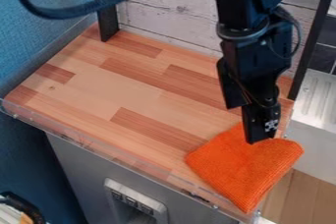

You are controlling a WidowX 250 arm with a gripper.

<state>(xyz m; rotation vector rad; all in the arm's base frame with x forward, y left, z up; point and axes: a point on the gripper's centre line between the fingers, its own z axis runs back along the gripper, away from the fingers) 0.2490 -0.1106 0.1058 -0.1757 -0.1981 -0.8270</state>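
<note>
The black gripper (258, 138) is being held tip-down over the near right corner of the wooden surface (134, 85), the arm being suspended from the top edge of the view. An orange cloth (246, 171) is being overlapped by the gripper's tip along its far side; whether the two are being brought into contact cannot be told. Whether the jaws are being kept parted or clenched, or whether any fabric is being grasped, likewise cannot be told. The cloth, ribbed in texture, is being supported at the near right corner of the surface, the right edge being overhung by one of its corners. The near edge is being bordered by a clear strip (82, 142), beneath which a grey cabinet (82, 169) is being seen. The far edge is being backed by whitewashed boards (174, 14), flanked by a black post (105, 9). Beyond the right edge, a white ribbed unit (318, 100) is being shown.
</note>
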